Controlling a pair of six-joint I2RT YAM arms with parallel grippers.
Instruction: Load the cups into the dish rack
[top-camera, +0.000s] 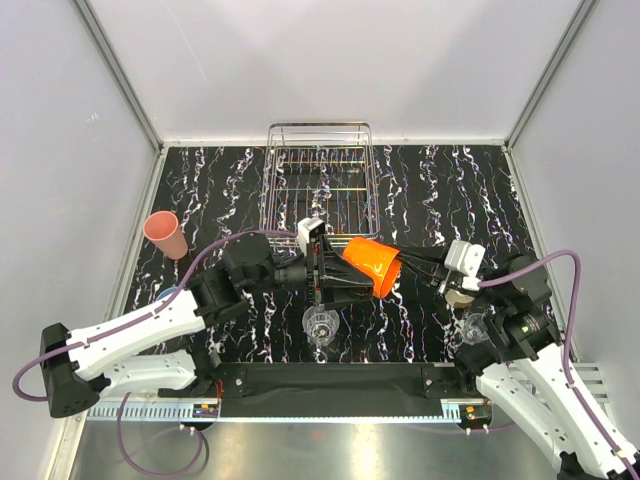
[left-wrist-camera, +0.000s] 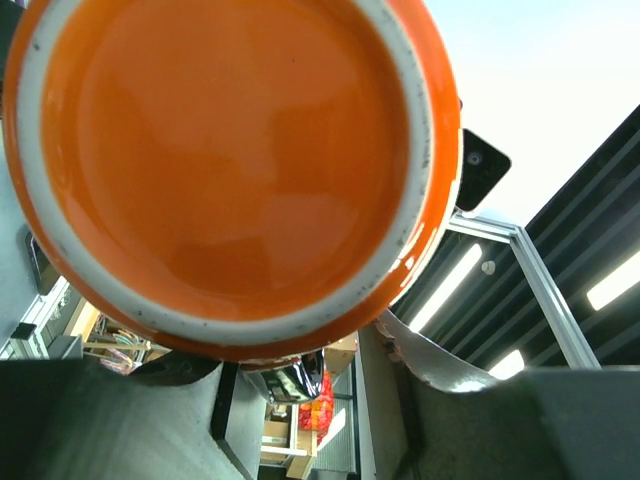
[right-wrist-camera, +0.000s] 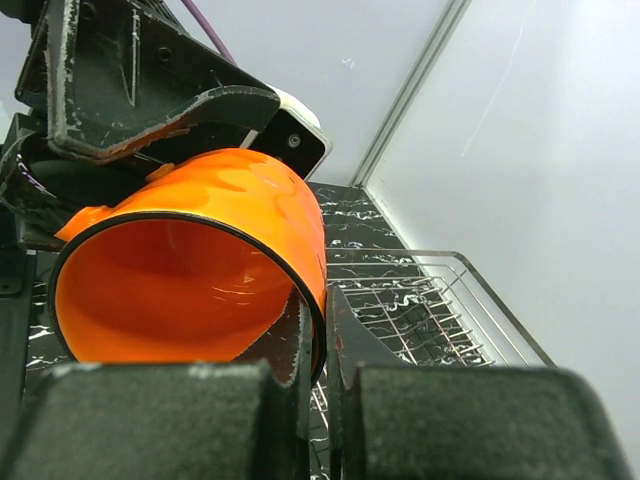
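Currently right fingers (right-wrist-camera: 450, 420) pinch the rim of the orange mug (top-camera: 372, 264), held sideways in the air; left fingers (left-wrist-camera: 100, 420) straddle its base, grip unclear. Mug hangs above the bench (top-camera: 450, 190), just in front of the dish rack (top-camera: 320, 135).

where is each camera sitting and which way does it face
Top external: above and behind the bases, looking down at the table and dish rack; left arm and right arm show, meeting at the orange mug.
Left wrist: on the left arm, aimed at the mug's base, filling the frame; its blurred fingers edge the bottom.
Right wrist: on the right arm, looking into the mug's mouth towards the rack; the right end effector pinches the rim.
Shared: all see the mug; top and right wrist also the rack.
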